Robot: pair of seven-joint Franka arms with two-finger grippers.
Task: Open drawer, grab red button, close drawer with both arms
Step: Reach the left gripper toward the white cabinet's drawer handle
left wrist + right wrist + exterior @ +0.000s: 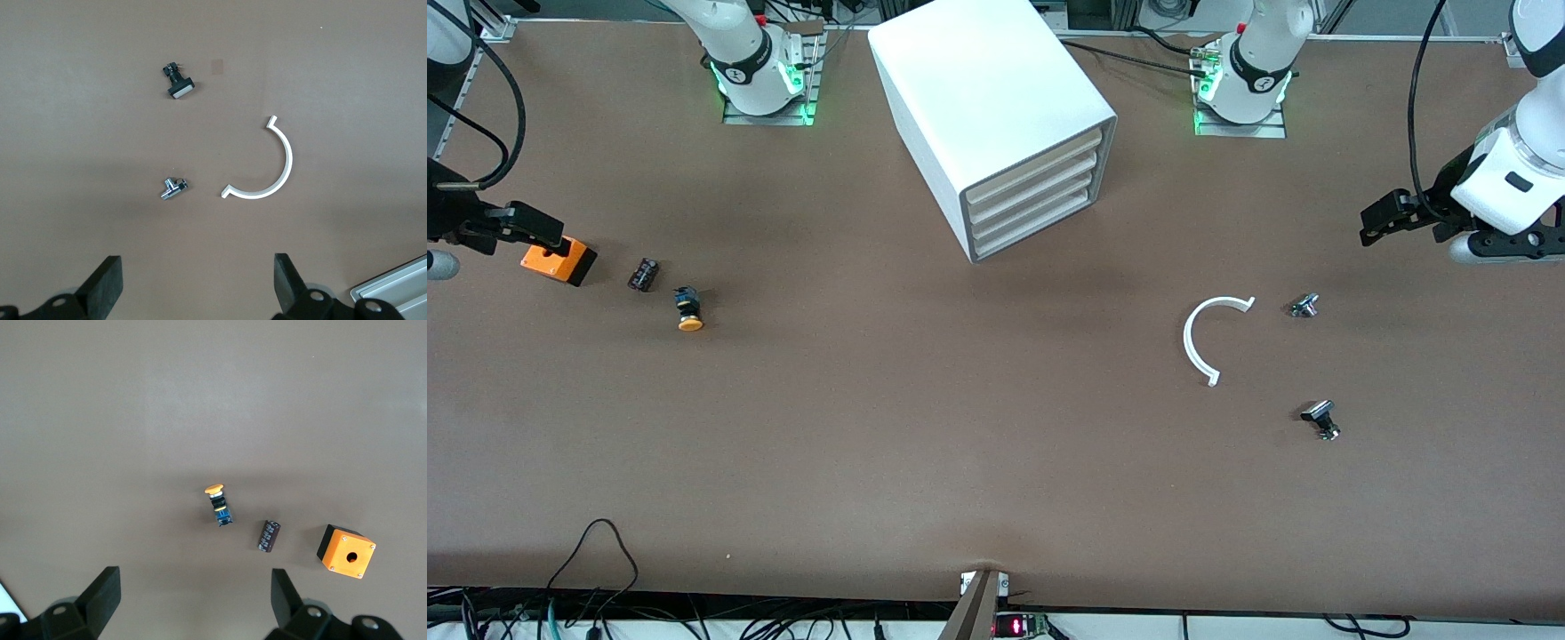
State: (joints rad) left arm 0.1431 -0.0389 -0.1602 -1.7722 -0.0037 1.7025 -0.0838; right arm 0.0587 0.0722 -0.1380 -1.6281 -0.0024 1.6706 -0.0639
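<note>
The white cabinet stands at the middle of the table near the robots' bases, with all four drawers shut. The task's drawer is second from the top. The red button is not in view. My right gripper hovers open and empty over the orange box at the right arm's end of the table; it also shows in the right wrist view. My left gripper hovers open and empty at the left arm's end, above bare table; in the left wrist view its fingers stand wide apart.
An orange box with a hole, a small dark part and an orange-yellow capped button lie near the right gripper. A white C-shaped piece and two small metal parts lie toward the left arm's end.
</note>
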